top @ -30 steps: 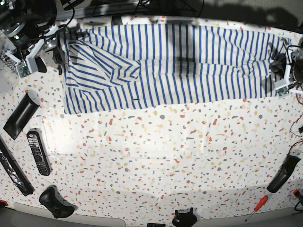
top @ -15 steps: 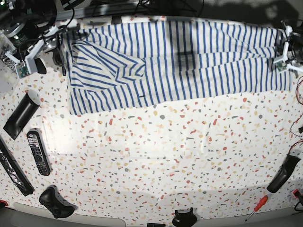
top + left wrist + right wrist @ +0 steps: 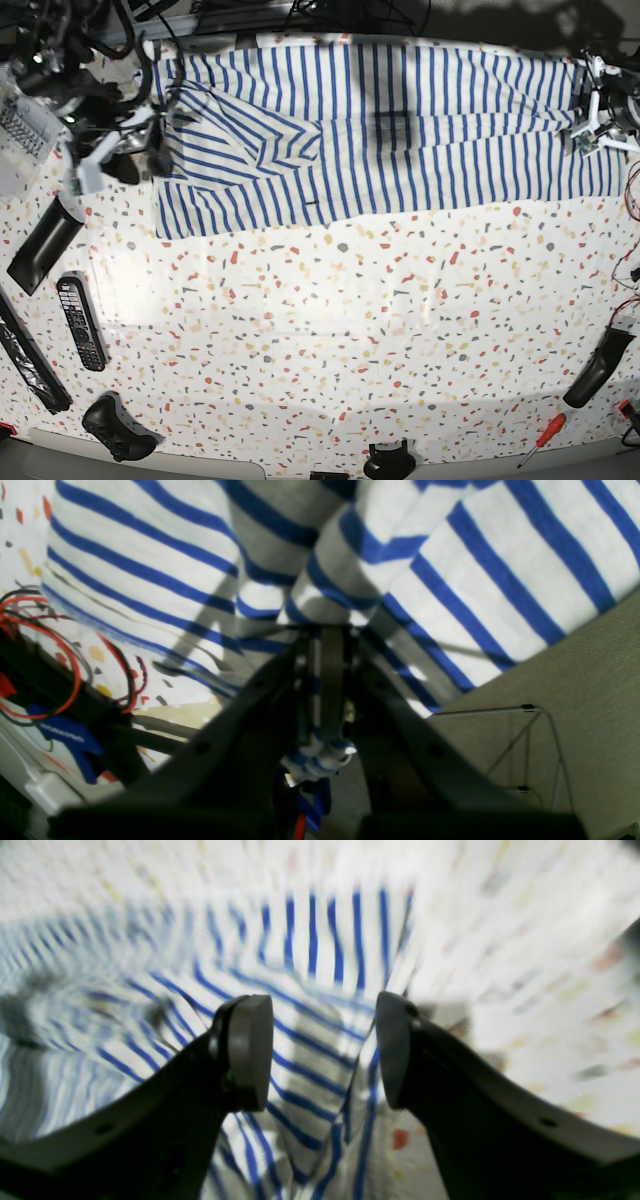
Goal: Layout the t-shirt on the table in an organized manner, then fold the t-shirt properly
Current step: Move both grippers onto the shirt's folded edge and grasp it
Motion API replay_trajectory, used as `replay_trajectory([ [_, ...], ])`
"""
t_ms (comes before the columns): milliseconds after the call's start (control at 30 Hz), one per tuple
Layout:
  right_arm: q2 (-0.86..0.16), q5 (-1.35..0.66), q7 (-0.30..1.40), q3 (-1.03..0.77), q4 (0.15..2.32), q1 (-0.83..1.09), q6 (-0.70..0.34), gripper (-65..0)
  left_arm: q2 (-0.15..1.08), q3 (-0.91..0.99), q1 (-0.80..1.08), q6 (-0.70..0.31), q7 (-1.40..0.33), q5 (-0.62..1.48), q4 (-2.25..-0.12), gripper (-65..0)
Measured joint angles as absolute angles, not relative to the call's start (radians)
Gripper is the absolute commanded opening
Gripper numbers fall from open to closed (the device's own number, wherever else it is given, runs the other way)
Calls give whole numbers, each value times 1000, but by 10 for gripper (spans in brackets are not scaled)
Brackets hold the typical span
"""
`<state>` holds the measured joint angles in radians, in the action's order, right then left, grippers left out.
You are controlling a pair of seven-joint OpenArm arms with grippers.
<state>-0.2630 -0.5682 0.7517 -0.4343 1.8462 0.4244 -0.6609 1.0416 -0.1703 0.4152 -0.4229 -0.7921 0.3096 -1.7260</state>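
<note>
I'm pinching one end of the t-shirt [image 3: 380,130] in my left jaws [image 3: 325,680], clamped tight with a wad of striped cloth bunched behind them, out at the tabletop's [image 3: 350,340] edge. My right jaws [image 3: 325,1050] are hanging wide above the other end of the shirt, holding nothing, with cloth and a bare strip of tabletop showing between the pads. The shirt is lying in a long band along the far edge of the tabletop, one sleeve part folded over near my right side.

What I'm worrying about: my left grip is on a bunched wad, so a hard pull is likely dragging the whole shirt toward the edge instead of flattening it, and some cloth is looking close to spilling over there. The wrist picture on my right is smeared, so I'm judging loosely, but closing now risks catching only one layer, or the folded sleeve.

Counting: one shirt, two sets of jaws, one remote [image 3: 80,322], one screwdriver [image 3: 542,436], one game controller [image 3: 118,428] along the near edge
</note>
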Motion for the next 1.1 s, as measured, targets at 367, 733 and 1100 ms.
replay_trajectory([
  [367,-281,-260,725,-335,1618,290,-556,-334,1041,-170,415,-423,-868,314,-1726,-650],
  [733,-282,-257,730,-335,1617,282,-555,-334,1042,-170,415,-336,-888,290,-1726,-333],
  [1100,-287,-257,734,-335,1619,283,-533,-334,1042,-170,415,-52,-969,86,-1914,-328],
])
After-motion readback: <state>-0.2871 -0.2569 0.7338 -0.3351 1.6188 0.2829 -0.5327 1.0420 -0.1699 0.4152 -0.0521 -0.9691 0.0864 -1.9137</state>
